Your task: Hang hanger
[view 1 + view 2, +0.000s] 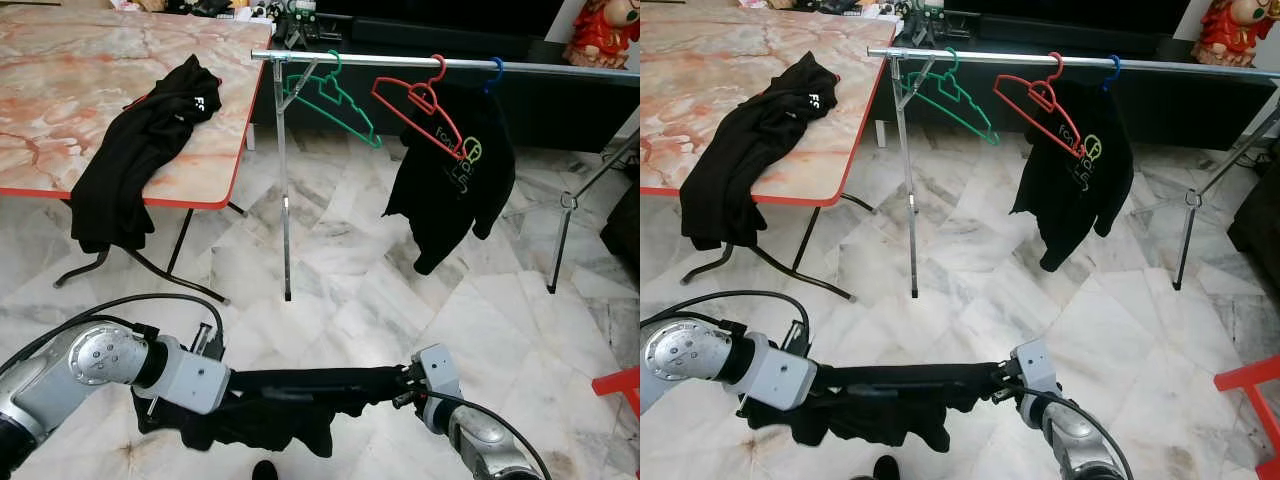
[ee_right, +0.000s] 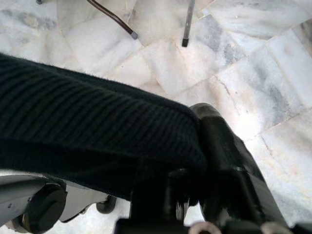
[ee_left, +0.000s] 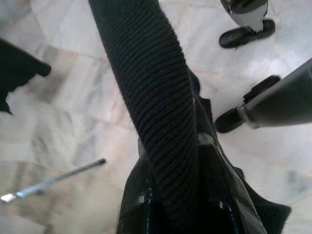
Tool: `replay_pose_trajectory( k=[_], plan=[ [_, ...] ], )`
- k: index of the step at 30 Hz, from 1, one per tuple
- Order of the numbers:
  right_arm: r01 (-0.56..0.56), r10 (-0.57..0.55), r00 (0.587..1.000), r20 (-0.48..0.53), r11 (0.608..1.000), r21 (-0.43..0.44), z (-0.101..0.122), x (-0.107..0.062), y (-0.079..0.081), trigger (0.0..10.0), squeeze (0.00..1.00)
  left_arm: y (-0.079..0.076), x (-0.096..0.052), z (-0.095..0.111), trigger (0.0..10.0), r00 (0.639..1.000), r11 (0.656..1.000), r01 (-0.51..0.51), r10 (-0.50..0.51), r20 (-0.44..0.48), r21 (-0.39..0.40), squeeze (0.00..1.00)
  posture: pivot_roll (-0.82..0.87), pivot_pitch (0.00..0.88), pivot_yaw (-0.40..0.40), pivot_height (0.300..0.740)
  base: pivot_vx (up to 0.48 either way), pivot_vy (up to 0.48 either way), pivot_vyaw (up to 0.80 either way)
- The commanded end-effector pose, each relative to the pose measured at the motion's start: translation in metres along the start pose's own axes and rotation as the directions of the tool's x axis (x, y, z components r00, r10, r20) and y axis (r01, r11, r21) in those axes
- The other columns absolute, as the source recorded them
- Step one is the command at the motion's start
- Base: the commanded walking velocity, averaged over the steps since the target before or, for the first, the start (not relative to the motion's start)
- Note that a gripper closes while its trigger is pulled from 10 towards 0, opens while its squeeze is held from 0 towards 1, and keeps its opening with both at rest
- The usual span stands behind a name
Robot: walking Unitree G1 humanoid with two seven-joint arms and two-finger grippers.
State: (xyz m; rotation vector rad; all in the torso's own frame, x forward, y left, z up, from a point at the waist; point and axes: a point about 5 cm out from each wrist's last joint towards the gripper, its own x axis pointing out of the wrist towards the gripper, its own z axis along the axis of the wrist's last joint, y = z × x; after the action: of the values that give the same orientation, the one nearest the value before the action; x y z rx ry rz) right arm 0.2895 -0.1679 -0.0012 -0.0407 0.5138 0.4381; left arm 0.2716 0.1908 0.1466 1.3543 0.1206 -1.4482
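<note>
A black garment (image 1: 300, 395) is stretched low in front of me between both grippers, above the marble floor. My left gripper (image 1: 228, 385) is shut on one end of its ribbed hem (image 3: 161, 122), and my right gripper (image 1: 402, 385) is shut on the other end (image 2: 97, 131). Ahead runs a metal rail (image 1: 560, 68) carrying an empty green hanger (image 1: 335, 100), an empty red hanger (image 1: 420, 105), and a blue hanger (image 1: 493, 72) that bears a black shirt (image 1: 455, 175) with a printed logo.
A marble-topped table (image 1: 60, 90) with a red edge stands at the left, and another black garment (image 1: 140, 150) hangs over its rim. The rail's upright (image 1: 283, 200) and angled leg (image 1: 565, 230) stand on the floor. A red object (image 1: 620, 385) is at the right edge.
</note>
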Motion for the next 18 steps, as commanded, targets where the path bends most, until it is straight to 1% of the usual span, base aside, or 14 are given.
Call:
replay_pose_trajectory(
  k=[1, 5, 6, 8, 9, 10, 12, 14, 15, 16, 17, 18],
  plan=[
    [0.058, -0.058, 0.997, -0.043, 0.998, 0.017, -0.011, -0.01, -0.014, 0.0, 0.0, 0.003, 0.001, 0.006, 10.0, 1.0, 0.993, 0.014, -0.016, 0.016, 0.121, 0.0, 0.07, 0.176, -0.089, 0.74, 0.0, 0.0, 0.0],
    [0.041, -0.041, 0.998, -0.051, 0.999, 0.008, -0.012, -0.01, -0.012, 0.0, 0.0, 0.007, 0.009, 0.015, 10.0, 0.998, 0.979, -0.001, -0.013, 0.067, 0.204, 0.0, 0.06, 0.171, -0.092, 0.74, 0.0, 0.0, 0.0],
    [0.027, -0.027, 0.998, -0.059, 1.0, 0.0, -0.014, -0.01, -0.01, 0.0, 0.0, 0.011, 0.013, 0.021, 10.0, 0.993, 0.975, -0.029, 0.004, 0.115, 0.22, 0.0, 0.06, 0.169, -0.092, 0.74, 0.0, 0.0, 0.0],
    [0.013, -0.013, 0.998, -0.063, 1.0, -0.001, -0.016, -0.01, -0.009, 0.0, 0.0, 0.014, 0.014, 0.021, 10.0, 0.991, 0.973, -0.052, 0.023, 0.129, 0.225, 0.0, 0.06, 0.165, -0.091, 0.74, 0.0, 0.0, 0.0],
    [0.006, -0.006, 0.998, -0.065, 1.0, -0.001, -0.016, -0.01, -0.008, 0.0, 0.0, 0.015, 0.014, 0.02, 10.0, 0.991, 0.971, -0.06, 0.031, 0.127, 0.229, 0.0, 0.06, 0.165, -0.091, 0.74, 0.0, 0.0, 0.0],
    [-0.019, 0.019, 0.997, -0.07, 1.0, 0.007, -0.018, -0.01, -0.005, 0.0, 0.0, 0.018, 0.013, 0.017, 10.0, 0.993, 0.964, -0.072, 0.044, 0.114, 0.257, 0.0, 0.06, 0.166, -0.093, 0.74, 0.0, 0.0, 0.0],
    [-0.032, 0.032, 0.997, -0.076, 0.999, 0.009, -0.02, -0.01, -0.004, 0.0, 0.0, 0.019, 0.012, 0.015, 10.0, 0.994, 0.962, -0.079, 0.054, 0.098, 0.262, 0.0, 0.06, 0.167, -0.093, 0.74, 0.0, 0.0, 0.0],
    [-0.043, 0.042, 0.994, -0.097, 0.999, -0.007, -0.025, -0.012, -0.002, 0.0, 0.0, 0.021, 0.011, 0.011, 10.0, 0.994, 0.954, -0.094, 0.074, 0.079, 0.283, 0.0, 0.06, 0.166, -0.093, 0.74, 0.0, 0.0, 0.0],
    [-0.049, 0.047, 0.993, -0.113, 0.999, -0.009, -0.029, -0.013, -0.002, 0.0, 0.0, 0.025, 0.01, 0.01, 10.0, 0.987, 0.94, -0.146, 0.119, 0.104, 0.308, 0.0, 0.06, 0.168, -0.092, 0.74, 0.0, 0.0, 0.0],
    [-0.048, 0.047, 0.992, -0.115, 0.999, -0.009, -0.029, -0.014, -0.002, 0.0, 0.0, 0.027, 0.01, 0.01, 10.0, 0.985, 0.934, -0.165, 0.138, 0.106, 0.316, 0.0, 0.06, 0.171, -0.092, 0.74, 0.0, 0.0, 0.0],
    [-0.042, 0.04, 0.993, -0.115, 0.999, -0.011, -0.03, -0.014, -0.003, 0.0, 0.0, 0.029, 0.01, 0.008, 10.0, 0.986, 0.929, -0.163, 0.144, 0.082, 0.333, 0.0, 0.07, 0.173, -0.093, 0.74, 0.0, 0.0, 0.0],
    [-0.035, 0.034, 0.993, -0.113, 0.999, -0.01, -0.03, -0.014, -0.003, 0.0, 0.0, 0.029, 0.009, 0.003, 10.0, 0.989, 0.923, -0.144, 0.142, 0.034, 0.357, 0.0, 0.07, 0.173, -0.093, 0.74, 0.0, 0.0, 0.0]
  ],
)
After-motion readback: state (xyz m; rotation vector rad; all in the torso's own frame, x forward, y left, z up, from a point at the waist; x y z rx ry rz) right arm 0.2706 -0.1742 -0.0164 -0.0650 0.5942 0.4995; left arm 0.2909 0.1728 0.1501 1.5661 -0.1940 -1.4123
